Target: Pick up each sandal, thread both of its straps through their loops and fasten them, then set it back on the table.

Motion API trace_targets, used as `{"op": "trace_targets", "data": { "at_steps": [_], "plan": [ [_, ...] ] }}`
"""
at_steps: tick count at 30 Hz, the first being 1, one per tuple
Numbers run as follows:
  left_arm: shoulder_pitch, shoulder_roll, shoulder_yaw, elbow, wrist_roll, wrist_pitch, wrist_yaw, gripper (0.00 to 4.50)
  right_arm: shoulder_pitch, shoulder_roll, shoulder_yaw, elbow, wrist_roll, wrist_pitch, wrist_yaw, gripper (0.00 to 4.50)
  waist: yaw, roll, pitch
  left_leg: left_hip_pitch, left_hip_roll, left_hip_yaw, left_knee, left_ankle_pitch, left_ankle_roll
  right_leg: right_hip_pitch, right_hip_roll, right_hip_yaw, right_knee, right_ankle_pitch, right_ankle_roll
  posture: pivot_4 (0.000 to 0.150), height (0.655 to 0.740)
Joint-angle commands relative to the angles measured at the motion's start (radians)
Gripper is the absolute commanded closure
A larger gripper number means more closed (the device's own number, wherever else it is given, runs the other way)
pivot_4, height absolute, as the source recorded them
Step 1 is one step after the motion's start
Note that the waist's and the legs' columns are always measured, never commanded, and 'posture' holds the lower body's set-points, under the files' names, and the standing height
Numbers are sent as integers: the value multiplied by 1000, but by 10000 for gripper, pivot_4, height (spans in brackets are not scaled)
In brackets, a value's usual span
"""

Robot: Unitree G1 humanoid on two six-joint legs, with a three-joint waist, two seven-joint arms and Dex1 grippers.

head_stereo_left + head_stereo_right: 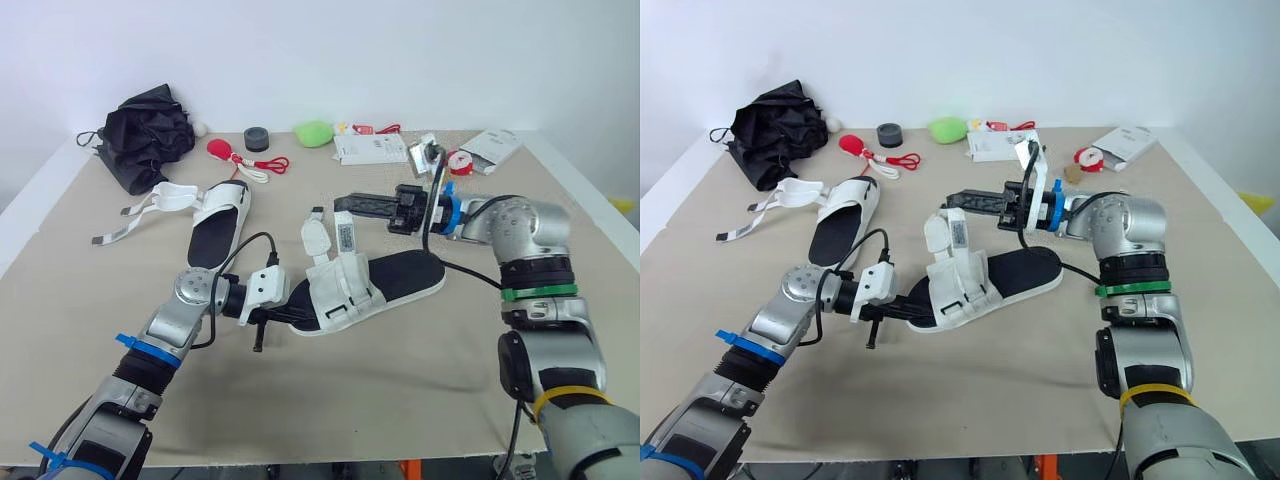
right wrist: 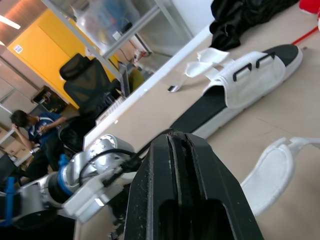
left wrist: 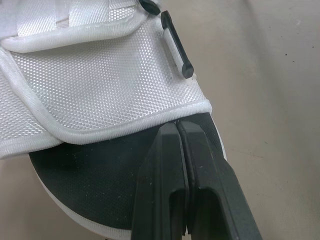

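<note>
A white sandal with a black insole (image 1: 400,275) lies mid-table, toe toward my left arm. Its two straps (image 1: 345,236) stand up, out of their loops. My left gripper (image 1: 298,313) is shut, its fingertips (image 3: 177,131) resting on the insole at the toe, right against the rim of the white upper. My right gripper (image 1: 342,203) is shut on the end of the strap with the label, holding it up. The second sandal (image 1: 218,222) lies at the back left, its straps (image 1: 150,205) spread flat to the left.
Along the back edge lie a black folded umbrella (image 1: 148,135), a red toy with cord (image 1: 222,150), a dark tape roll (image 1: 257,139), a green lump (image 1: 314,132), a white box (image 1: 368,150) and a packet (image 1: 492,148). A seated person (image 2: 30,132) appears beyond the table.
</note>
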Motion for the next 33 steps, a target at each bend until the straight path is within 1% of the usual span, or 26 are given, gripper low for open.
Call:
{"op": "trace_targets", "data": {
  "at_steps": [1,5,12,20,23,25,26,28,29,30,31,33],
  "plan": [
    [43,9,-59,32,50,32,-10,45000,-7,17,15,41,-45,-59,11,44644,0,0,0,0,0,0,0,0,0,0,0,0,0,0,0,1500,7400],
    [48,12,-59,26,47,35,-12,45000,-22,28,26,105,-85,-98,23,44644,0,0,0,0,0,1,0,0,0,0,0,0,0,0,0,1500,7400],
    [51,12,-60,21,48,36,-10,45000,-94,47,15,345,-189,-232,11,44644,-1,0,0,0,0,1,0,0,0,0,1,1,0,0,0,1500,7400],
    [56,13,-62,10,46,40,-10,45000,-150,67,18,523,-275,-340,41,44644,-1,0,0,1,0,2,0,0,0,0,1,3,1,0,0,1500,7400],
    [58,14,-61,8,46,42,-9,45000,-149,90,29,584,-326,-387,-6,44644,-2,0,0,1,0,2,0,0,0,0,1,3,1,0,1,1500,7400],
    [59,13,-60,7,45,42,-7,45000,-132,108,42,599,-350,-411,12,36964,-2,0,0,1,0,3,0,0,0,0,1,4,1,0,1,1500,7400],
    [59,13,-60,6,44,44,-5,45000,-121,117,53,599,-365,-423,30,33905,-2,0,0,1,0,3,0,0,0,0,1,4,2,0,1,1500,7400],
    [63,13,-59,2,43,46,-3,45000,-103,131,76,599,-398,-447,50,25626,-2,0,0,2,0,3,0,0,0,0,1,4,2,0,1,1500,7400],
    [65,14,-59,0,43,48,-2,45000,-99,138,79,605,-412,-457,45,20203,-2,0,0,2,0,3,0,0,0,0,1,4,2,0,1,1500,7400],
    [66,14,-59,-1,42,49,-2,45000,-97,141,77,611,-421,-463,40,16078,-2,0,0,2,0,3,0,0,0,0,1,4,2,0,1,1500,7400],
    [67,14,-59,-2,43,50,-2,45000,-98,141,72,616,-425,-466,39,10082,-2,0,0,2,0,3,0,0,0,0,2,4,2,0,1,1500,7400],
    [68,14,-58,-3,43,52,-2,45000,-107,137,52,629,-427,-467,24,480,-2,0,0,2,0,3,0,0,0,0,2,4,2,0,1,1500,7400]
  ]
}}
